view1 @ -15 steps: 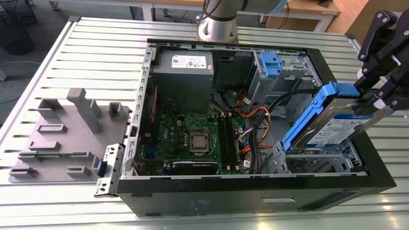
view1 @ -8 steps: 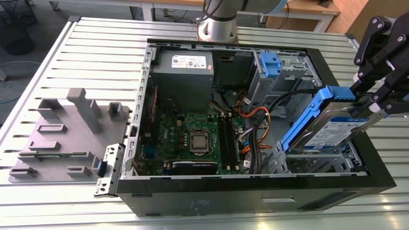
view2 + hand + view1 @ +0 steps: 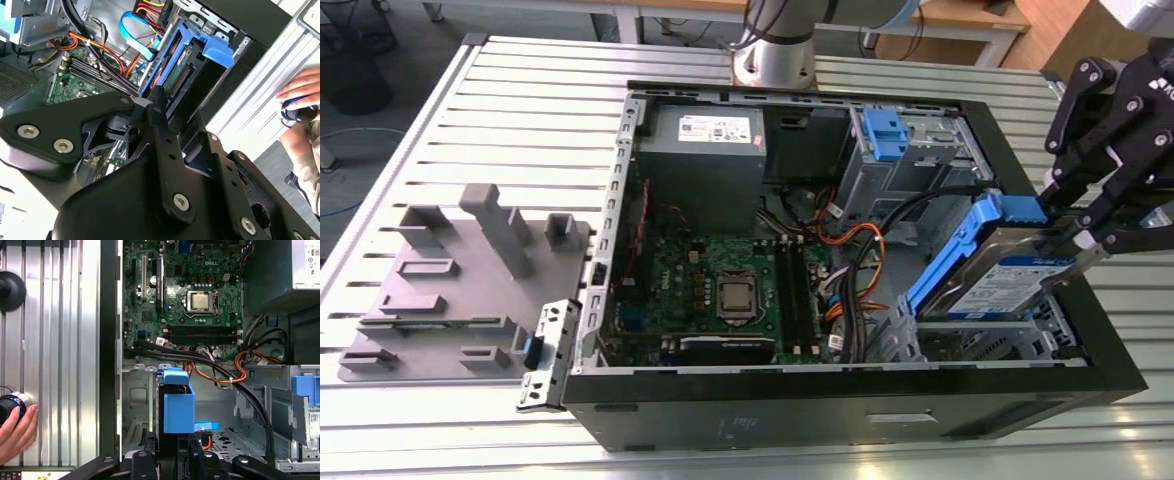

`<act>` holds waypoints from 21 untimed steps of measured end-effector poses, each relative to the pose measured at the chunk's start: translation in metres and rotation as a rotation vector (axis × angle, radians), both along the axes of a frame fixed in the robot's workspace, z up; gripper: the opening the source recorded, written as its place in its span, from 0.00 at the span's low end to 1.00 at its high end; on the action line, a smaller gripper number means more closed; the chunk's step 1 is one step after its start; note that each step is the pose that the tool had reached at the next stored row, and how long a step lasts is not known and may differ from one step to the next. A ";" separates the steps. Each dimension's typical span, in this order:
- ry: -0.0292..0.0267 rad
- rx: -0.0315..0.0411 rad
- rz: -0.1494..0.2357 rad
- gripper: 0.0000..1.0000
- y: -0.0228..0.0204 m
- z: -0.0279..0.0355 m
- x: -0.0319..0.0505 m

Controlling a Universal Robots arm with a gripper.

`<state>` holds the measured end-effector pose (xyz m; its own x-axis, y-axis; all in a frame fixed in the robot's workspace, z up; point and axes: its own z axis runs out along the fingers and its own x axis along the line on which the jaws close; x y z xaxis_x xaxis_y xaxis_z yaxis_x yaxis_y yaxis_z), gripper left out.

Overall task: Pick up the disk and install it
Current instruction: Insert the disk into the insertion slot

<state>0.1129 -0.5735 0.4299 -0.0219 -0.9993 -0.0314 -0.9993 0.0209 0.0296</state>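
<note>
Install step: the disk is in my grip, tilted over its bay.

My pincer is clamped on the edge of the disk. The disk hangs tilted at the corner of the open computer case on the exterior view's right, just above the metal drive bay. Picking up is done, I judge; seating is not. Getting it home calls for squaring the blue rails to the bay's guides and staying clear of the cables just beside. Beyond lie the motherboard and, farther, the power-supply box.
</note>
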 end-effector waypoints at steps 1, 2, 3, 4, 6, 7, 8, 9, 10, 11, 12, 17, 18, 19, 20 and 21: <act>0.0000 0.0000 0.000 0.35 0.0000 -0.0020 0.0000; 0.0000 0.0001 0.000 0.35 0.0000 -0.0038 0.0000; 0.0000 0.0000 0.000 0.35 0.0000 -0.0055 0.0000; 0.0000 0.0001 0.000 0.35 0.0000 -0.0074 0.0000; 0.0000 0.0000 0.000 0.35 -0.0001 -0.0109 0.0000; 0.0000 0.0000 0.000 0.35 -0.0001 -0.0127 0.0000; 0.0000 0.0000 0.000 0.35 -0.0001 -0.0146 0.0000; 0.0000 0.0001 0.000 0.35 -0.0001 -0.0165 0.0000; 0.0000 0.0001 0.000 0.35 -0.0001 -0.0183 0.0000; 0.0000 0.0000 0.000 0.35 -0.0002 -0.0201 0.0000; 0.0000 0.0000 0.000 0.35 -0.0002 -0.0219 0.0000; 0.0000 0.0000 0.000 0.35 -0.0003 -0.0310 0.0000; 0.0000 0.0000 0.000 0.35 -0.0003 -0.0327 0.0000; 0.0000 0.0000 0.000 0.35 -0.0004 -0.0345 0.0000; 0.0000 0.0000 0.000 0.35 -0.0004 -0.0365 0.0000; 0.0000 0.0001 0.000 0.35 -0.0004 -0.0383 0.0000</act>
<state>0.1129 -0.5740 0.3915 -0.0219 -0.9993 -0.0315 -0.9993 0.0210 0.0296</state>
